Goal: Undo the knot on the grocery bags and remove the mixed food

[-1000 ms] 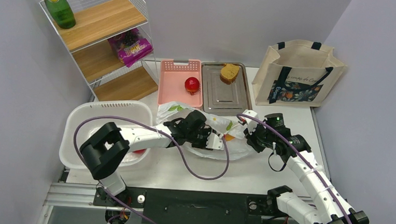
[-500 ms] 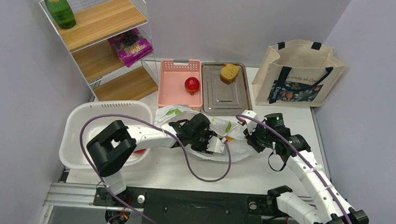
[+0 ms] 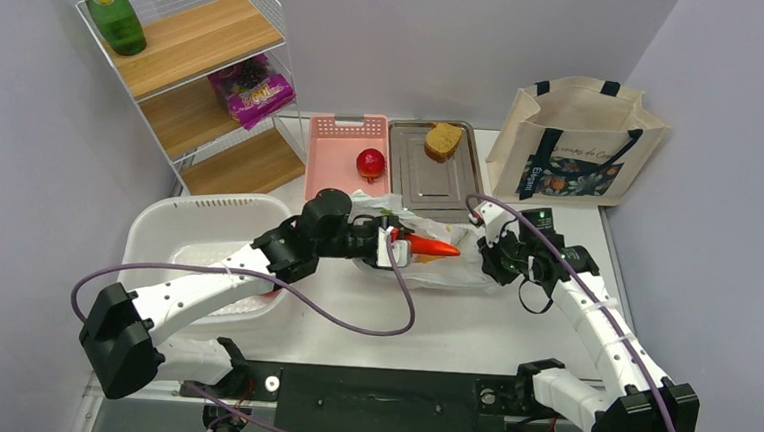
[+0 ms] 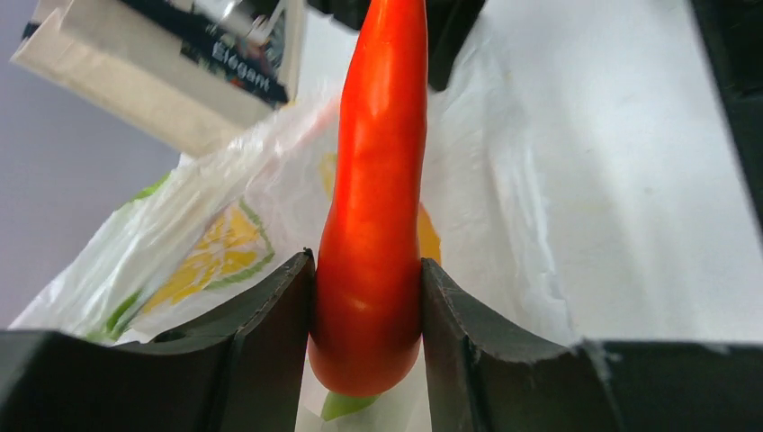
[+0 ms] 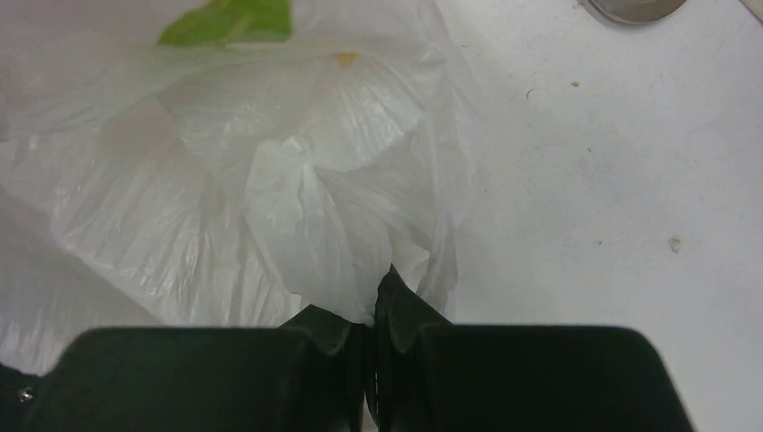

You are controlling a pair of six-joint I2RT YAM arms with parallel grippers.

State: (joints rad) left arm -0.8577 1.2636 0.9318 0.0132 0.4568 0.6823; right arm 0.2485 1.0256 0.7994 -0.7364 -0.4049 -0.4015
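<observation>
My left gripper (image 3: 396,245) is shut on an orange-red carrot (image 3: 432,246), held just above the thin whitish plastic bag (image 3: 455,273) in mid-table. In the left wrist view the carrot (image 4: 373,216) stands pinched between both dark fingers (image 4: 261,351). My right gripper (image 3: 491,255) is shut on the plastic bag's right edge; the right wrist view shows film (image 5: 315,216) pinched between its fingertips (image 5: 396,310). The cream canvas tote (image 3: 573,143) stands upright at the back right. A red round fruit (image 3: 369,163) lies in the pink basket (image 3: 330,178).
A steel tray (image 3: 445,190) holding a slice of bread (image 3: 444,141) sits behind the bag. A white tub (image 3: 172,233) stands at the left. A wire shelf (image 3: 206,75) at back left holds a green bottle (image 3: 110,9) and a purple packet (image 3: 253,90).
My left gripper lifted up out of the plastic bag, now holding the carrot in the open. The bag has shifted and flattened. The right gripper moved slightly, still holding the bag.
</observation>
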